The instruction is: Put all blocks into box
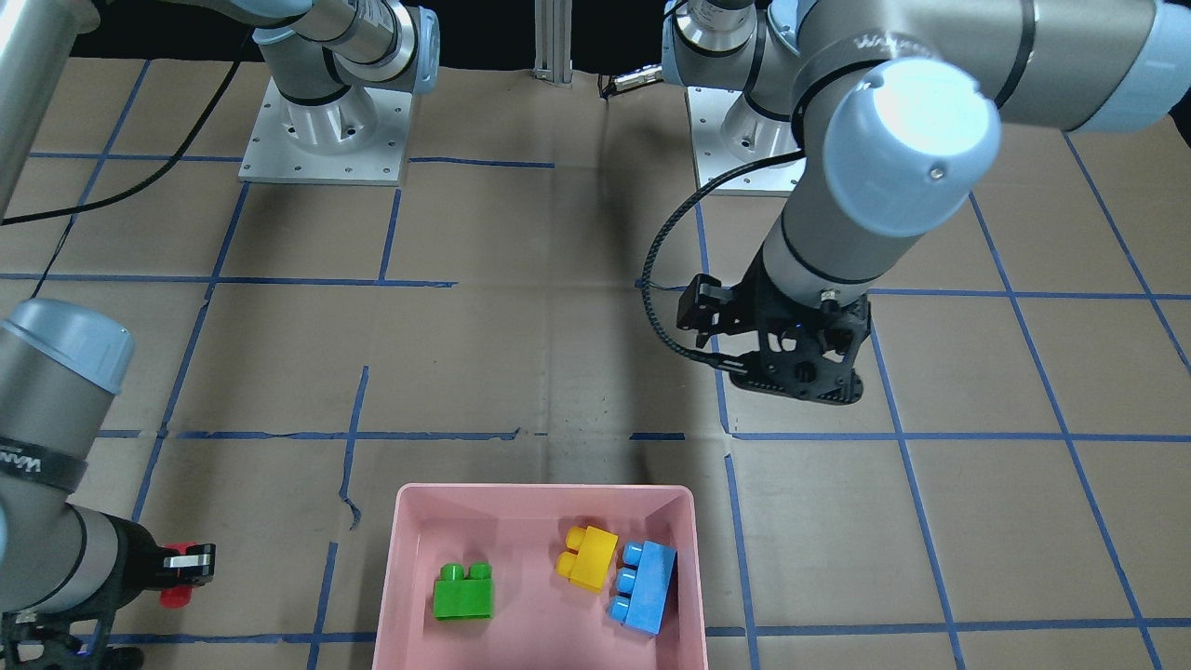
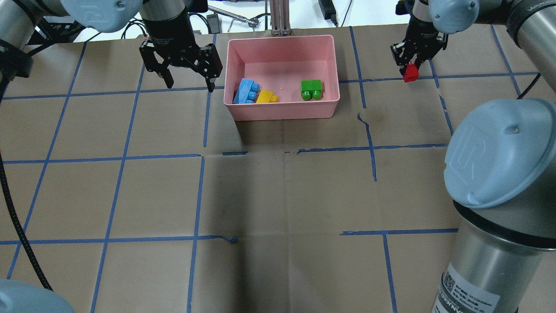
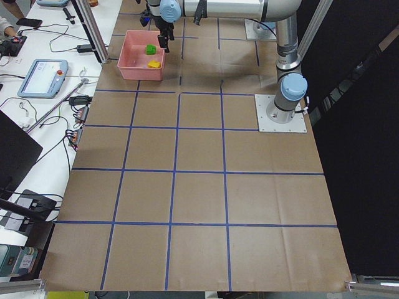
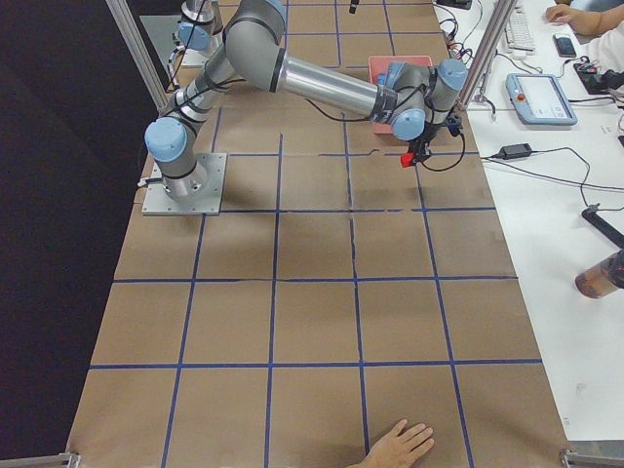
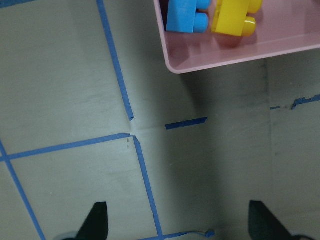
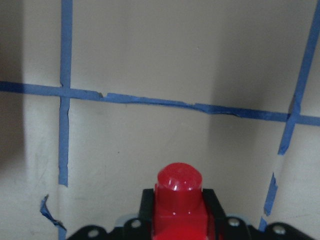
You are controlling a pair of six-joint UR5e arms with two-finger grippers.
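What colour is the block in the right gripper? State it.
Red. The block is clamped in the right gripper, clearest in the right wrist view.

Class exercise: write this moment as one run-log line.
in box: green block, yellow block, blue block | right gripper: shut on red block, outside box | left gripper: open, empty

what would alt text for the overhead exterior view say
A shallow pink plastic box at the far middle of a brown paper-covered table holds a light blue, a yellow and a green studded toy brick. The right hand holds a small red brick to the box's right; the left hand hangs open and empty to its left.
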